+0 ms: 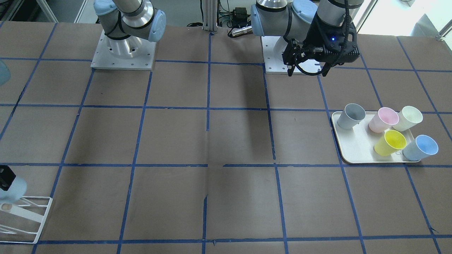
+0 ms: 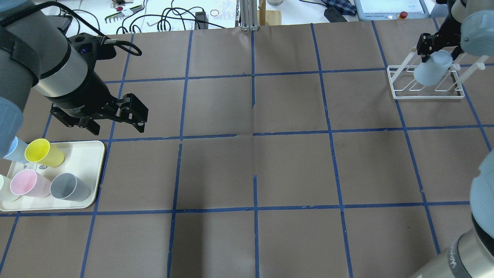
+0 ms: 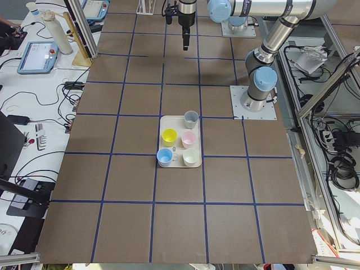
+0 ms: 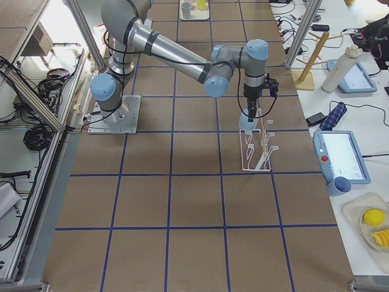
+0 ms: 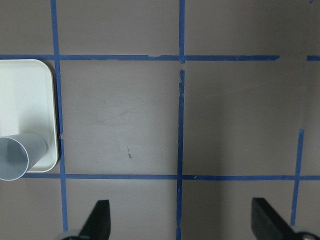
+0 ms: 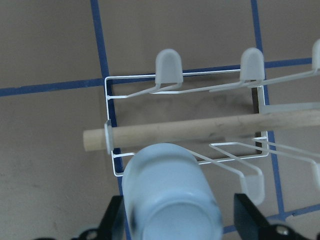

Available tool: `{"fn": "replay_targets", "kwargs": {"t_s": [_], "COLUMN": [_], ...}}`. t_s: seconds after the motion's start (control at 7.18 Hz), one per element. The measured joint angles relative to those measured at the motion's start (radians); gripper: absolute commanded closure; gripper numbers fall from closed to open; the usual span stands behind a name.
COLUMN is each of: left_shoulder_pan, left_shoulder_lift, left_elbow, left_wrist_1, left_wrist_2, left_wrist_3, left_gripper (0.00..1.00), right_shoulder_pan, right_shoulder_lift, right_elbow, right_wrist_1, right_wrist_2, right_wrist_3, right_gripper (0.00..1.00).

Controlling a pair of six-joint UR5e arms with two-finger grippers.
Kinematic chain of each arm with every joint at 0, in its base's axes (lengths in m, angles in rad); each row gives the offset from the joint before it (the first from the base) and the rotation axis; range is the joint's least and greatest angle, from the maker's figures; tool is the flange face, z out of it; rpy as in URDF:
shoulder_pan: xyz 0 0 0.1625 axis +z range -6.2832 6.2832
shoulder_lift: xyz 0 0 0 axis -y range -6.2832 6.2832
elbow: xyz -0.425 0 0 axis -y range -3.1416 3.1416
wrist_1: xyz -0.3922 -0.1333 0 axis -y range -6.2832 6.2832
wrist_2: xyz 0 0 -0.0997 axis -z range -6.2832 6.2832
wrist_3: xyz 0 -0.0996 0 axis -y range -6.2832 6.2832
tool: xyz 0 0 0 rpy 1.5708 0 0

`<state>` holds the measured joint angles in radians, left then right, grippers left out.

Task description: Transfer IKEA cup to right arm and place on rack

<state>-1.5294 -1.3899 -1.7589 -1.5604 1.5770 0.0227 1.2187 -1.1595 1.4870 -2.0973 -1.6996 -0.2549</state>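
Overhead exterior: IKEA cup [image 2: 431,70] hangs over the rack's [image 2: 428,97] frame.

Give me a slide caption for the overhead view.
The right gripper and IKEA cup at the rack; the left gripper open beside the tray.

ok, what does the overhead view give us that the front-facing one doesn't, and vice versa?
Only overhead: the right gripper releasing the IKEA cup over the whole rack; front-facing crops them at its edge. Only front-facing: the cream cup and second blue cup unobstructed. Both: the tray with the yellow cup, pink cup and grey cup, and the open, empty left gripper.
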Motion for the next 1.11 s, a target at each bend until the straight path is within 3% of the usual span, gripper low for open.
{"fn": "replay_targets", "kwargs": {"t_s": [0.56, 1.11], "left_shoulder_pan": [0.0, -0.001], "left_shoulder_lift": [0.002, 0.003], "left_elbow": [0.0, 0.0], "left_wrist_1": [0.005, 0.028], "left_wrist_2": [-0.002, -0.042], "left_wrist_3": [-0.002, -0.017], "left_gripper": [0.0, 0.0], "right_shoulder_pan": [0.021, 0.223], "right_shoulder_lift": [-0.038, -0.229], "right_elbow": [-0.001, -0.004], "right_wrist_1": [0.02, 0.264], "right_wrist_2": [0.028, 0.03], "right_wrist_3": [0.002, 0.091], "right_gripper": [0.0, 0.0]}}
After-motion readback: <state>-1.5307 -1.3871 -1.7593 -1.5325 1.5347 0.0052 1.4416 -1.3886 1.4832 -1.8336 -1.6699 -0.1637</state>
